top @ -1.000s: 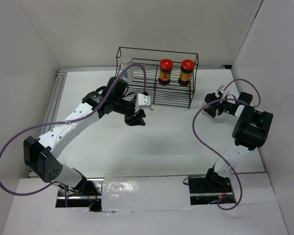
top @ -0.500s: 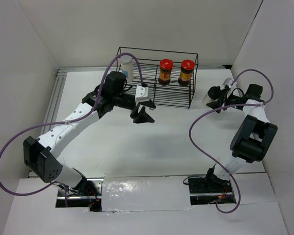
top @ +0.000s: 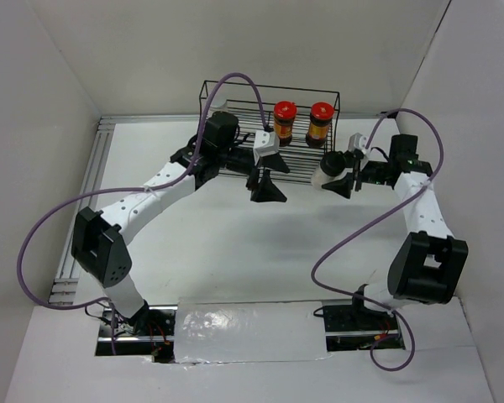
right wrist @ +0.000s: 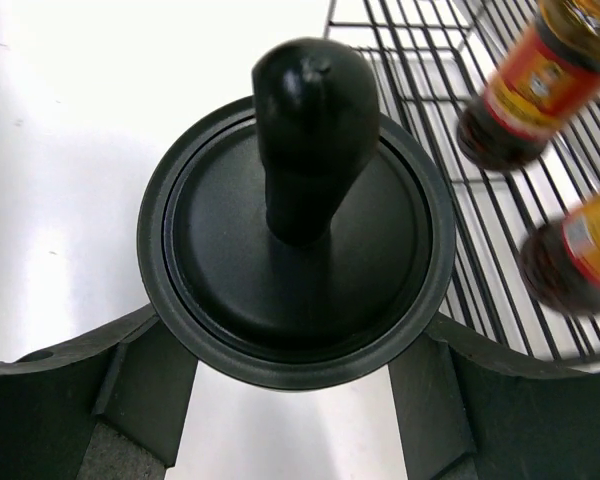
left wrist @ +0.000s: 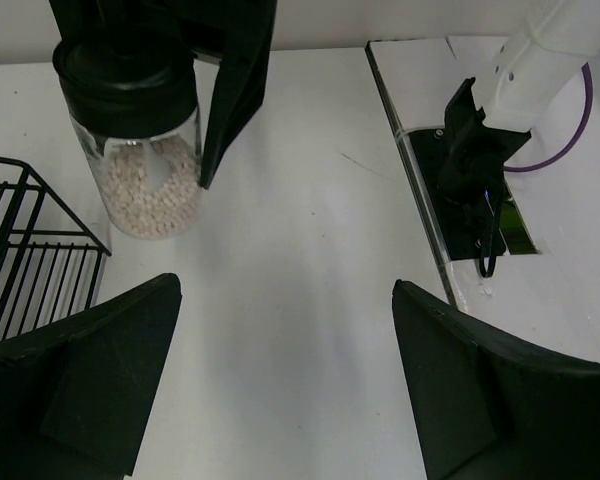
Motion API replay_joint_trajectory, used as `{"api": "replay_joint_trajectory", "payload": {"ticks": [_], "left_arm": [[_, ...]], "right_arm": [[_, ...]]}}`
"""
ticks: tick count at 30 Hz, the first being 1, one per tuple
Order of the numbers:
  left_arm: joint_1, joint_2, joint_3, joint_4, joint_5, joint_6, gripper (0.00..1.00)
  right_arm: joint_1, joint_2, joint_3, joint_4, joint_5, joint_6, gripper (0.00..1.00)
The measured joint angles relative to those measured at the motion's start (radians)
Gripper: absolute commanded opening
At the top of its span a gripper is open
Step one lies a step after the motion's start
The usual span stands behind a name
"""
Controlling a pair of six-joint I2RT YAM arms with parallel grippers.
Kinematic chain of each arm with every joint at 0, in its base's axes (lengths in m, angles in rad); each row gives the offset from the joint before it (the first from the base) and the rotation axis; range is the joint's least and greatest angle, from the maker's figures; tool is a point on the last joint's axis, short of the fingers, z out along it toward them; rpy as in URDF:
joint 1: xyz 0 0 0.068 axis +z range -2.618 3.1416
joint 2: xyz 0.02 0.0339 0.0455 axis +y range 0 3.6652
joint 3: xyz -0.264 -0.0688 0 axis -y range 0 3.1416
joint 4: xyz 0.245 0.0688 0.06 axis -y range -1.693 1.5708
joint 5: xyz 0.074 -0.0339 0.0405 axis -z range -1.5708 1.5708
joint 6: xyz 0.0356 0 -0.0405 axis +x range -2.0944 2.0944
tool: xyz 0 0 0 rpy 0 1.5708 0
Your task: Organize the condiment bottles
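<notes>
Handover or placement of the last bottle, in front of the rack

Right pincer (top: 339, 173) grips the black-capped bottle (left wrist: 140, 170) by its cap, just off the right front corner of the wire rack (top: 235, 88), well clear of the table (top: 235, 243). The two red-capped bottles (top: 284, 122) stand side by side in the rack. The left pincer (top: 264, 185) hangs wide and empty, facing that bottle. Judging by this, the next move is either a pass across or a lift into the rack beside the red pair, keeping the bottle upright. A second ago the left pincer was half open further left, and the right arm held the bottle out by the right wall; the white-capped bottle, then visible at the rack's left end, is now hidden behind the left arm.
</notes>
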Motion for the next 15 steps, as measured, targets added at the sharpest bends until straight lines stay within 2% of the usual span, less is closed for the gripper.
{"api": "replay_joint_trajectory", "payload": {"ticks": [8,11,15], "left_arm": [[-0.006,0.002,0.011,0.049,-0.006,-0.012,0.99],[-0.006,0.002,0.029,0.068,-0.009,-0.024,0.99],[-0.006,0.002,0.037,0.100,-0.047,-0.024,0.99]], "right_arm": [[0.169,-0.047,0.000,0.082,0.035,0.139,0.32],[0.258,-0.045,0.002,0.121,0.060,0.191,0.30],[0.316,-0.019,0.032,0.137,0.077,0.232,0.29]]}}
